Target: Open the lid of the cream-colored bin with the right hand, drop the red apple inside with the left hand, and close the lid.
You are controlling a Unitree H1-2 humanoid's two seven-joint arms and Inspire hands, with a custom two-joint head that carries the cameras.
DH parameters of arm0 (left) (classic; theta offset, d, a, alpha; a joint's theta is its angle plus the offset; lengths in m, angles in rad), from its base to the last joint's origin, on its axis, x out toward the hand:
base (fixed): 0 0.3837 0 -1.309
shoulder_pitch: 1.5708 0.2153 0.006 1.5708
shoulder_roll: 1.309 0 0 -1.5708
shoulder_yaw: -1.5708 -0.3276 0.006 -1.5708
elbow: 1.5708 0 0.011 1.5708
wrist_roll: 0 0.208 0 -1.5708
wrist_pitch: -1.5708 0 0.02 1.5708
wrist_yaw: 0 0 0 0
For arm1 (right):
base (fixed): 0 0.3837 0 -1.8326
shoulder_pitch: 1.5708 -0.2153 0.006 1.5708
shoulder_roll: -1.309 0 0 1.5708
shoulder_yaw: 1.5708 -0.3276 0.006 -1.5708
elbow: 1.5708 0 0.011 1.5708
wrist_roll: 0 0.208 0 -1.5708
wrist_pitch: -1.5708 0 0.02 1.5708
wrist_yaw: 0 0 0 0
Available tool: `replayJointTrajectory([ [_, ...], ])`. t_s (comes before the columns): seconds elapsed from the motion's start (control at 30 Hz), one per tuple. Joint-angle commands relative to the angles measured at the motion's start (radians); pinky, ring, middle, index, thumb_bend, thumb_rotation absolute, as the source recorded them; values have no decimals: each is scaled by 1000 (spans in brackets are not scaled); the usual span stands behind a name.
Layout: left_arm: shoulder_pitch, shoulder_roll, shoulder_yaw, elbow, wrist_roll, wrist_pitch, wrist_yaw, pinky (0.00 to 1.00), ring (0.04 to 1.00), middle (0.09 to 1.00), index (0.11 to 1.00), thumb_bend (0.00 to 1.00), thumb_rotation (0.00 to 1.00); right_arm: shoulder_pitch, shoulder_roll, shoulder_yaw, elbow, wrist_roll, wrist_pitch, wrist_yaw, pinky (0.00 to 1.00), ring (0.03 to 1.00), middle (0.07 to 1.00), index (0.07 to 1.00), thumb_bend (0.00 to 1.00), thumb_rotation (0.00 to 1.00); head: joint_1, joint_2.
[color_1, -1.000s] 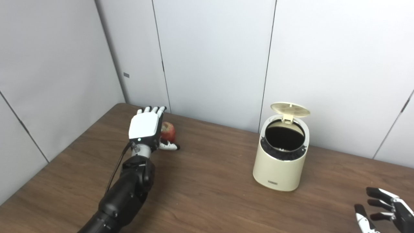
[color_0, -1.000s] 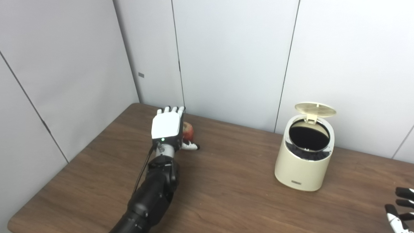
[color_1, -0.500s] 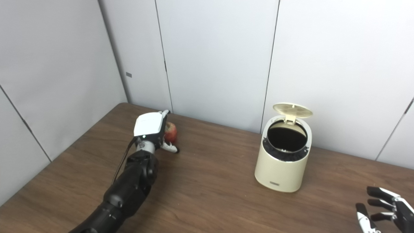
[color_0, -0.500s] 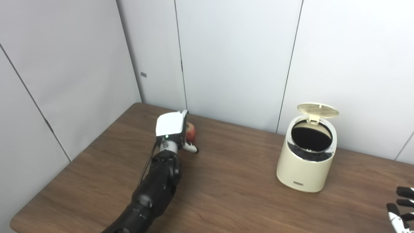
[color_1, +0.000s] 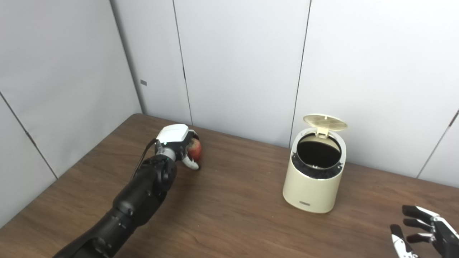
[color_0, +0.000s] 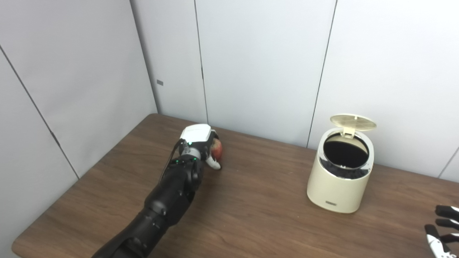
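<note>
Fingers of the left hand [color_1: 176, 140] are curled round the red apple [color_1: 194, 150], with the thumb hooked under it, near the far left corner of the table [color_0: 251, 211]. Whether the fruit rests on the wood or is just clear of it, I cannot tell.

Toward the far right edge stands the cream-colored bin [color_0: 339, 179], well apart from the apple. Its lid [color_0: 353, 122] is tipped up and back on its hinge, the mouth open. Inside shows a dark liner; I can make out nothing lying in it.

A second ago the left hand lay flat and outstretched beside the apple, fingers straight toward the wall. Half a second ago it had begun to fold. Now it is wrapped on the fruit, and the forearm has swung a little to the right. Bin and lid have not stirred.

At the near right corner the right hand [color_1: 426, 234] waits with its fingers spread and holding nothing. The right eye view shows its palm and fingers; the left eye view catches only the fingertips at the frame's edge.
</note>
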Motion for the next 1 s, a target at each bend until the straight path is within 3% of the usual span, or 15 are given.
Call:
replayJointTrajectory([
  [0.0,-45,9,16,4,47,6,-8,278,381,517,650,734,14,-19,4,5,-54,1,-21,1,448,629,658,624,87,0,-1,2],
  [0.03,-45,5,23,8,52,6,3,252,351,498,626,646,7,-19,8,4,-55,12,-25,2,445,628,657,624,87,0,-5,2],
  [0.07,-43,-2,35,9,57,6,17,232,324,486,546,574,2,-19,10,4,-54,18,-30,1,449,630,658,627,86,0,-5,2],
  [0.1,-42,-8,45,9,61,6,26,212,295,480,521,549,1,-19,11,4,-53,22,-32,1,452,631,659,627,82,0,-7,2],
  [0.23,-29,-15,52,10,53,6,98,193,275,475,496,522,0,-16,18,2,-63,42,-21,8,463,636,669,633,80,0,-9,2],
  [0.3,-25,-15,50,14,52,6,124,192,371,502,495,504,0,-16,22,2,-64,52,-17,11,462,633,669,635,87,0,-14,3],
  [0.37,-22,-15,48,16,53,6,143,185,391,506,494,501,0,-15,24,2,-66,52,-10,14,480,644,674,641,93,0,-14,2],
  [0.57,-9,-9,41,10,38,5,184,208,354,450,549,492,0,-15,34,1,-65,52,-8,12,477,638,672,643,103,0,-36,1],
  [0.67,16,-9,38,-44,25,3,204,184,397,500,496,500,0,-18,34,4,-51,38,-15,9,438,600,660,639,104,0,-79,3],
  [0.8,60,-16,46,-163,-9,-17,222,169,351,447,521,495,0,-20,35,8,-11,51,-54,2,495,639,684,660,127,0,-152,7],
  [0.97,113,-20,52,-302,-40,-53,259,188,346,444,527,495,0,-25,20,19,89,18,-139,-26,551,672,701,685,164,0,-243,1],
])
